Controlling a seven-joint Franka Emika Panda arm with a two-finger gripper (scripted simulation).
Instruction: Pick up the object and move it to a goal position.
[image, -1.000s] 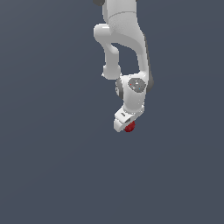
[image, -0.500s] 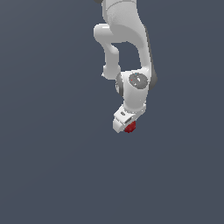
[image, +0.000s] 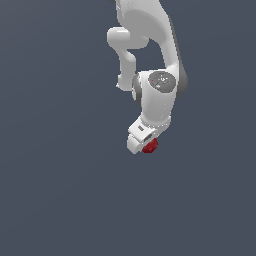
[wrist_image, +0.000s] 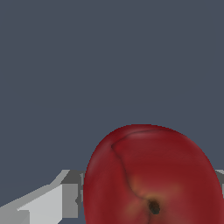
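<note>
since the earlier frames the arm (image: 150, 60) has barely shifted, its wrist joint only slightly raised, and the dark-red apple-like ball (image: 150, 145) keeps its place at the end of the white gripper (image: 144, 142). in the exterior view the ball peeks out beside the gripper's lower edge, toward the exterior view's right, with flat grey surface (image: 60, 190) all around. in the wrist view the ball (wrist_image: 151, 179) fills the near field, a pale finger (wrist_image: 43, 203) showing at one side against it and a sliver of another at the opposite edge, so the fingers look closed onto the ball
</note>
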